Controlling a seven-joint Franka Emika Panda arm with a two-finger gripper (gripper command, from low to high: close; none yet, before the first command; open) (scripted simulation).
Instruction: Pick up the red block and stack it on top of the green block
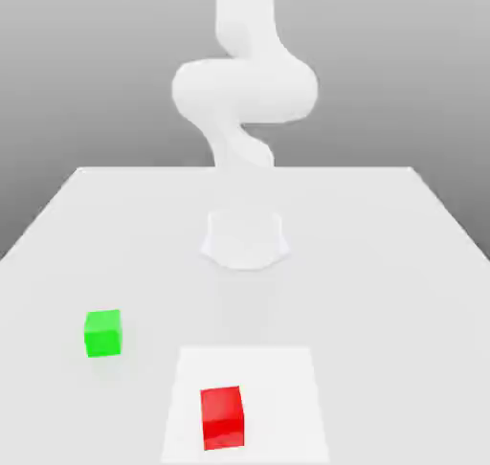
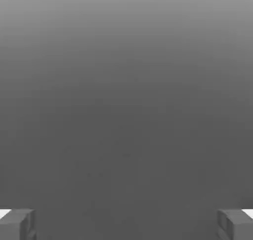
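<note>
the red block (image 1: pixel 222 417) sits on the desk (image 1: pixel 383 262) near its front edge, to the exterior view's right of the green block (image 1: pixel 102 333) and well apart from it. it looks like a small rigid cube, probably light — best pinched across two flat opposite faces. the tool (image 2: pixel 126 224) is spread wide, holding nothing; its fingertips (image 2: pixel 17 223) are cut off at the frame edge.

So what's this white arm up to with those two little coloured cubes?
Nothing is being handled yet. The white robot arm rises at the far side of the table. A red block sits near the front edge on a lighter square patch, and a green block rests apart from it, toward the exterior view's left. In the hand view, the gripper has its jaws spread wide, holding nothing.
</note>
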